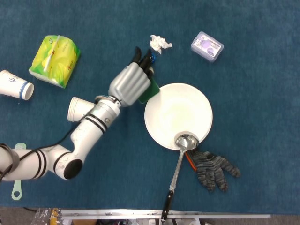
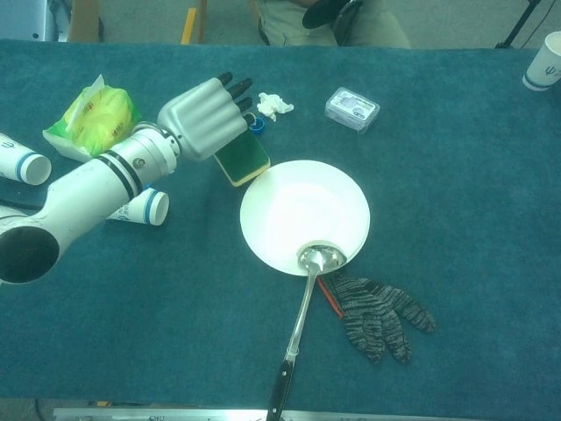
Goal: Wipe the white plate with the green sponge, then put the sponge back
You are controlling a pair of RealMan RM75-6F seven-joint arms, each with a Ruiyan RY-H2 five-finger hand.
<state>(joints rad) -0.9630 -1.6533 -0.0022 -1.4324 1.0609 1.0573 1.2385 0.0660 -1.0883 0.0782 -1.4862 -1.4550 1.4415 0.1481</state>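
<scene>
The white plate [image 1: 183, 110] [image 2: 307, 206] lies bare at the table's middle. My left hand [image 1: 130, 84] [image 2: 206, 118] is just off the plate's upper-left rim, holding the green sponge [image 1: 151, 91] [image 2: 244, 158] under its fingers. The sponge shows a dark green face and a yellowish edge, and it sits beside the plate rather than over it. I cannot tell whether it touches the cloth. My right hand appears in neither view.
A steel ladle [image 1: 178, 164] [image 2: 302, 298] rests its bowl on the plate's near rim, beside a grey glove [image 1: 215, 168]. Around the hand are a blue cap [image 2: 256, 124], crumpled paper [image 1: 160, 43], a paper cup [image 1: 77, 108] and a tissue pack [image 1: 55, 54]. A small plastic box [image 1: 207, 46] lies to the right of the crumpled paper.
</scene>
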